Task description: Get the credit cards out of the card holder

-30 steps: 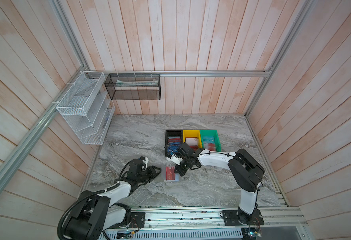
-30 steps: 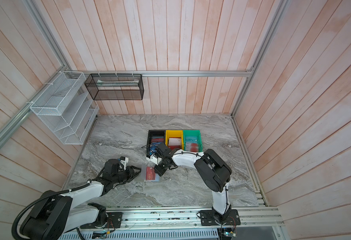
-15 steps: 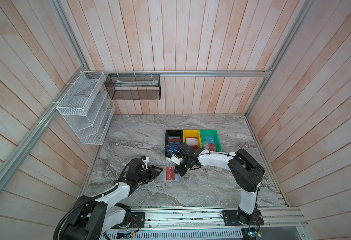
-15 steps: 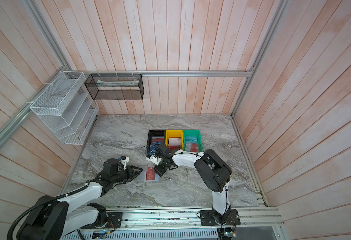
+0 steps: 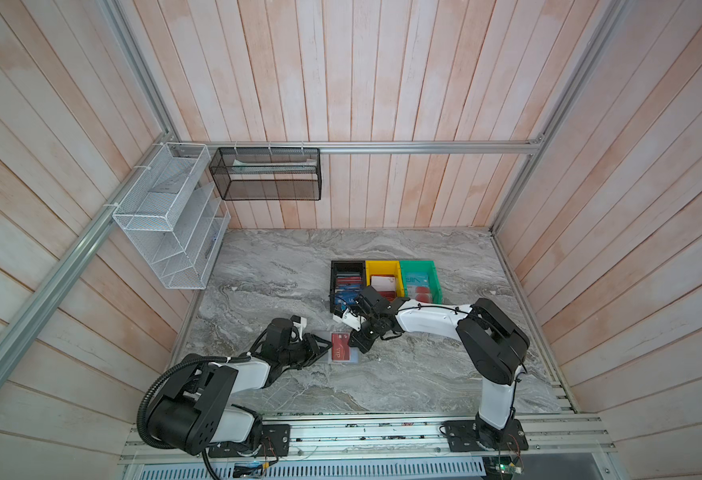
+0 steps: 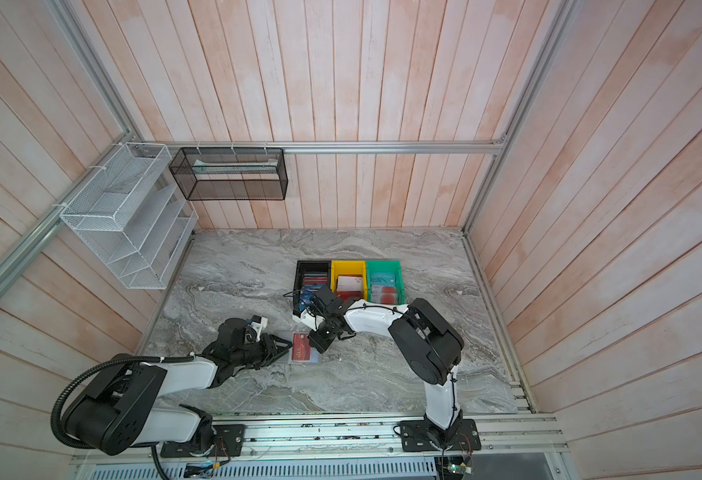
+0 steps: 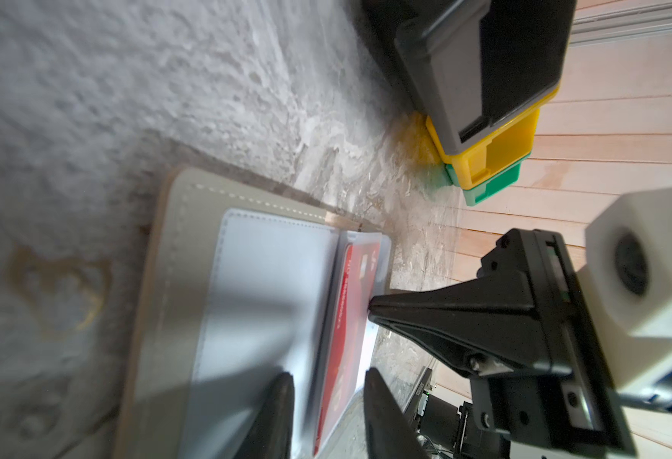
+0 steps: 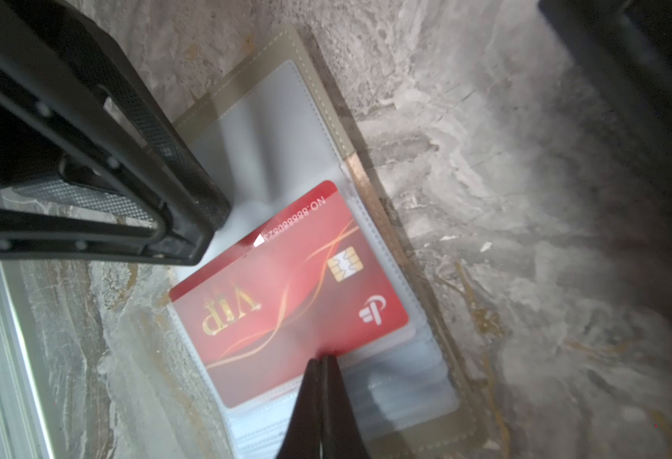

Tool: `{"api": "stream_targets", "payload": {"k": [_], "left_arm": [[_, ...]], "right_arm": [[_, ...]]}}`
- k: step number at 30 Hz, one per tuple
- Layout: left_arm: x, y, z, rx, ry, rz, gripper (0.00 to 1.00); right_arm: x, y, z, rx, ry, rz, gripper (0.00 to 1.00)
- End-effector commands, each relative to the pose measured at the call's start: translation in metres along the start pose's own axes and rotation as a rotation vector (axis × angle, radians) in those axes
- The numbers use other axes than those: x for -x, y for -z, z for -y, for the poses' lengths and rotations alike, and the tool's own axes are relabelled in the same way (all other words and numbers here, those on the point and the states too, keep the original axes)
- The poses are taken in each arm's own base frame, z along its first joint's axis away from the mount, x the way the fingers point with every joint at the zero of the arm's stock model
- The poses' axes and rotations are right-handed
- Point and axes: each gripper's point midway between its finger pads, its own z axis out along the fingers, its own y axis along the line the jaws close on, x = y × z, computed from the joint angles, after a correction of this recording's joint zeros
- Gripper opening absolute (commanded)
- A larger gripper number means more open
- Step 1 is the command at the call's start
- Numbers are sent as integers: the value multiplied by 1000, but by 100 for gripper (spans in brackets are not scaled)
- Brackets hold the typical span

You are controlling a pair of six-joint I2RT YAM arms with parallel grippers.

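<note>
Cell: pale wood-plank walls (image 5: pixel 382 83) on three sides, aluminium rail (image 5: pixel 424 146) across the back. A white wire rack (image 5: pixel 162 220) hangs on the left wall, a black mesh basket (image 5: pixel 266 174) on the back wall. The surface is a grey marble tabletop (image 5: pixel 382 374).

Black bin (image 5: pixel 347 263), yellow bin (image 5: pixel 382 263) and green bin (image 5: pixel 418 263) sit touching in a row mid-table, with cards in them.

Card holder (image 8: pixel 320 93) lies open and flat on the marble, in front of the black bin and apart from it, between the two grippers. Red VIP card (image 8: pixel 286 302) is in its clear sleeve, face up.

Left gripper (image 7: pixel 328 391): jaws apart, straddling the edge of the card's sleeve. Can't tell if they're pinching it.

Right gripper (image 8: pixel 323 359): jaws closed, tips down on the red card's sleeve, holding nothing.
</note>
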Motion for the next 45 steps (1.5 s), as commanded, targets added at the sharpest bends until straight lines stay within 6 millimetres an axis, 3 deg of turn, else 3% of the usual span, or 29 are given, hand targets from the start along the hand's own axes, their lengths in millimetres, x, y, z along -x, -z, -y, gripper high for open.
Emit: {"api": "stream_targets", "payload": {"k": [1, 6, 13, 18, 27, 38, 45], "left_arm": [[7, -4, 12, -39, -26, 6, 32], [5, -9, 9, -36, -20, -12, 25], [7, -11, 7, -35, -20, -7, 25], [8, -17, 7, -41, -17, -21, 16], [5, -24, 4, -53, -1, -39, 14], [0, -19, -7, -2, 0, -36, 12], [-2, -17, -15, 31, 4, -32, 3]], "right_arm": [[-26, -7, -2, -5, -27, -82, 4], [-26, -8, -1, -6, -33, -85, 4], [-27, -9, -1, -5, -33, -87, 4], [-29, -11, 0, -6, -38, -96, 4], [-31, -11, 1, -8, -43, -102, 4], [-33, -11, 2, -8, -49, -103, 4], [-33, -11, 2, -8, -51, -106, 5]]}}
